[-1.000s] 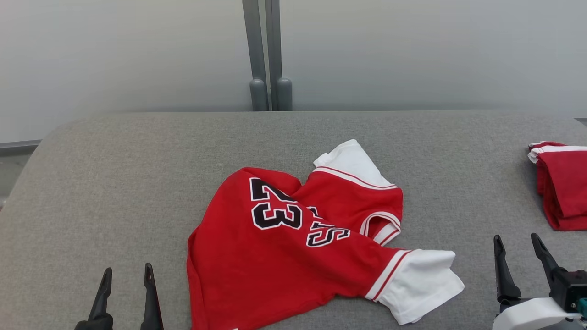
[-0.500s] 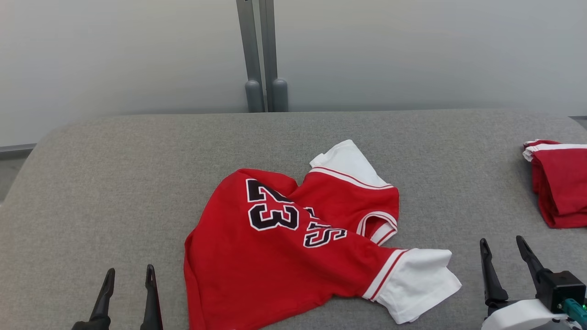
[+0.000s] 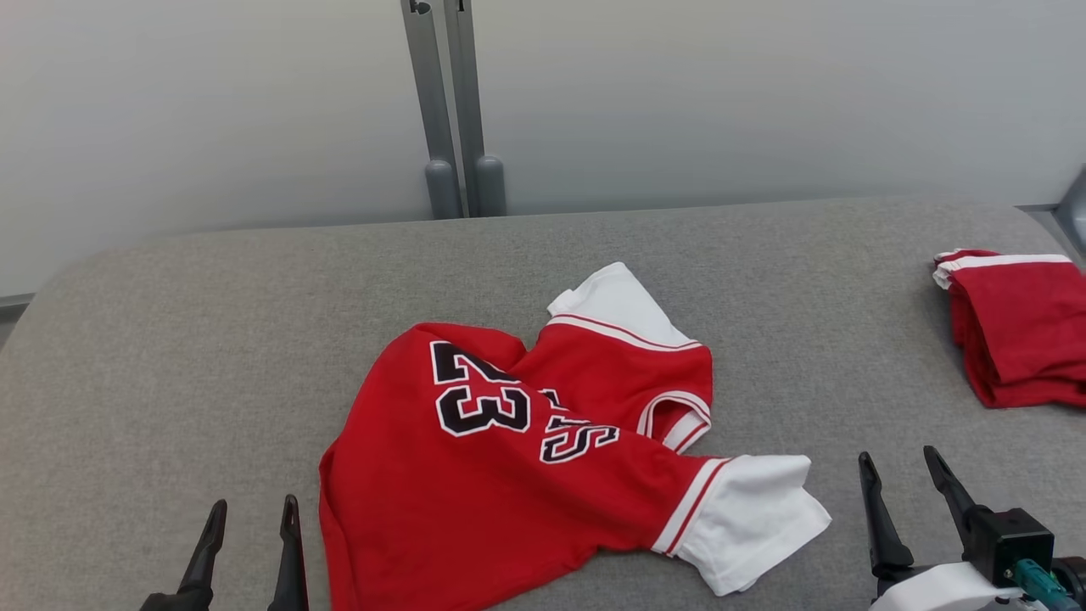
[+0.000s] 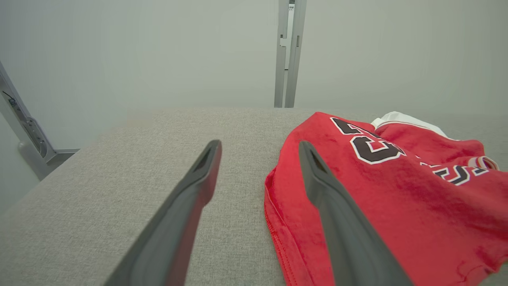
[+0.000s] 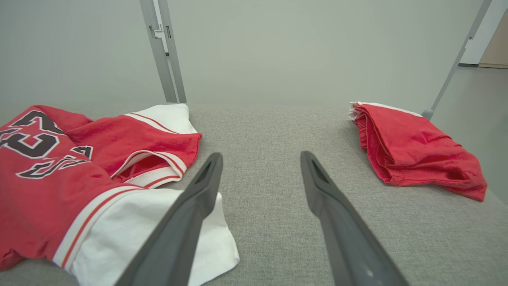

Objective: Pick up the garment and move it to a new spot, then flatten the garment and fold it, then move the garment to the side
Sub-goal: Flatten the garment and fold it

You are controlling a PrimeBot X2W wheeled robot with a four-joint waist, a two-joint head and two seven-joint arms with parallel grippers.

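Observation:
The garment (image 3: 509, 458) is a red jersey with white sleeves and a black 23, lying crumpled in the middle of the grey table (image 3: 212, 339). My left gripper (image 3: 252, 518) stands open just left of the jersey's lower hem; in the left wrist view its right finger overlaps the garment (image 4: 397, 190) edge, and nothing sits between the fingers of the left gripper (image 4: 260, 149). My right gripper (image 3: 901, 471) is open to the right of the white sleeve (image 3: 747, 518). In the right wrist view the right gripper (image 5: 262, 159) frames bare table, with the garment (image 5: 59, 178) to its left.
A folded red garment (image 3: 1014, 327) lies at the table's right edge, also seen as the folded red garment (image 5: 412, 149) in the right wrist view. A grey post (image 3: 450, 110) stands behind the table against a pale wall. Bare grey cloth spreads left of the jersey.
The whole head picture has shifted left, so the camera has turned right. The jersey has not moved on the table. Both grippers remain open and empty.

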